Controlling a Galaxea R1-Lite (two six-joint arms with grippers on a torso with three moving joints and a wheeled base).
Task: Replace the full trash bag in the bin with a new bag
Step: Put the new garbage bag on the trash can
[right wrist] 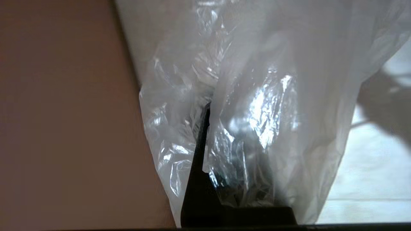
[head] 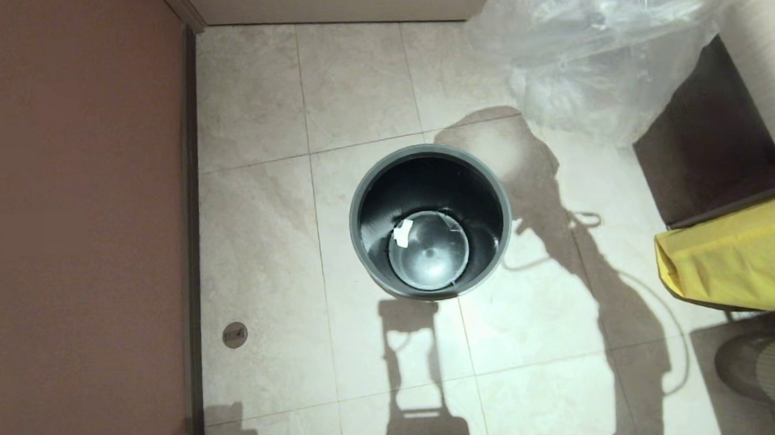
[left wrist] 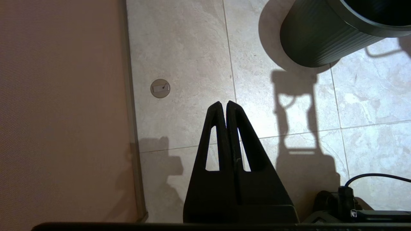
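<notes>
Standing unlined mid-floor, one bin (head: 431,221), mouth open to take a liner, a white scrap lying inside; hanging clear of the floor beyond the bin's far right, one new bag (head: 592,50), pinched by the right gripper (right wrist: 208,109); idling low near the wall, left gripper (left wrist: 223,106) fully closed, holding nothing; sitting at the floor's right edge, one yellow sack (head: 746,256).

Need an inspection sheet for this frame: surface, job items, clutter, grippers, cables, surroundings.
Surface: beige tiled floor, round floor fitting near the wall.
Job items: bin upright, unlined, a white scrap inside; new bag held up beyond the bin, on its right.
Clutter: yellow sack on the right.
Grippers: left gripper shut, empty, above the floor; right gripper wrapped in the new bag, apparently gripping it.
Cables: black cable by the left wrist.
Surroundings: reddish-brown wall on the left.
</notes>
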